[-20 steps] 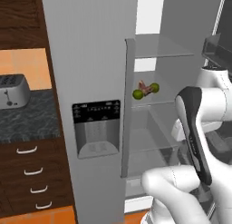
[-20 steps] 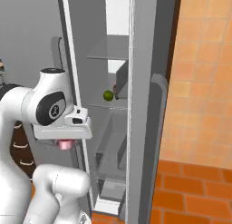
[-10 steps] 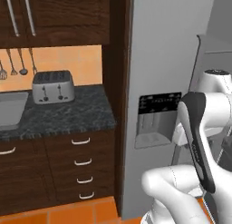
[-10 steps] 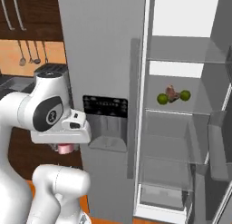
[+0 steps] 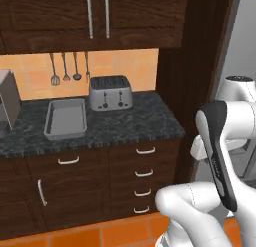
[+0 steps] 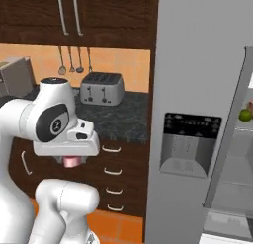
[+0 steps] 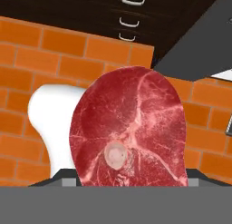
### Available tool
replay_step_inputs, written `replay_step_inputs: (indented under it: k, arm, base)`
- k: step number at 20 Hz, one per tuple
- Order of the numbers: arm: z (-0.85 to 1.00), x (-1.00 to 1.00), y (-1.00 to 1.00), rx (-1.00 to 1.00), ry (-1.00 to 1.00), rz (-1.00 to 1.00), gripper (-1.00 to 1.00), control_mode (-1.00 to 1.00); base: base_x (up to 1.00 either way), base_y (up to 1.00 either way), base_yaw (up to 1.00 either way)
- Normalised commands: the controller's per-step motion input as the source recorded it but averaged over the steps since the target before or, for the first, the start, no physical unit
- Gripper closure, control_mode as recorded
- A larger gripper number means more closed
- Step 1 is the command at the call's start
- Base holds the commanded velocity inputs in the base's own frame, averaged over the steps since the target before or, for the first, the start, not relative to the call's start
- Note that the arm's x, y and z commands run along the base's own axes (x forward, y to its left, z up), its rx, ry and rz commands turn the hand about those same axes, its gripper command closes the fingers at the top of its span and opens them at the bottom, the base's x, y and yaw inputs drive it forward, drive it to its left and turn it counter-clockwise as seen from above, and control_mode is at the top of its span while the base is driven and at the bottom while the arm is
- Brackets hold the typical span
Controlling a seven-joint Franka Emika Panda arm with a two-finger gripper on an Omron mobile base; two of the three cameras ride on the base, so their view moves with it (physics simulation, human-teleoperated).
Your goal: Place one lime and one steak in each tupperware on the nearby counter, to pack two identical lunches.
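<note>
Jaws clenched on steak (image 7: 129, 130), which stands upright betw. them, red marbled face toward hand cam, round bone spot low on it. Gripper (image 6: 72, 161) hangs under the wrist w/ pink meat edge showing below it. Beneath jaws: orange tile floor (image 7: 50, 51). Ahead: dark drawers (image 5: 142, 171) under the counter (image 5: 125, 123). Up on it, left of the jaws: tupperware (image 5: 65, 119) beside toaster (image 5: 110, 92). Far right: lime (image 6: 245, 114) on fridge shelf, well apart.
</note>
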Motion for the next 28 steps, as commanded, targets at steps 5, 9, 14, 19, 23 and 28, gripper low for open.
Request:
replay_step_inputs:
  k: [5, 9, 14, 19, 23, 28]
  arm:
    - [0.00, 0.00, 0.00, 0.00, 0.00, 0.00, 1.00, 1.00]
    - [0.00, 0.00, 0.00, 0.00, 0.00, 0.00, 1.00, 1.00]
    - [0.00, 0.00, 0.00, 0.00, 0.00, 0.00, 1.00, 1.00]
    - [0.00, 0.00, 0.00, 0.00, 0.00, 0.00, 1.00, 1.00]
    - [-0.04, 0.32, 0.09, 0.00, -0.01, 0.00, 1.00, -1.00]
    - [-0.26, 0.93, 0.32, 0.04, -0.08, 0.00, 1.00, -1.00]
  base:
    - [0.74, 1.00, 0.02]
    - [0.73, 0.91, 0.00]
    - [0.55, 0.65, 0.00]
    - [0.70, 0.23, 0.00]
    - [0.08, 0.01, 0.00]
    - [0.00, 0.00, 0.00]
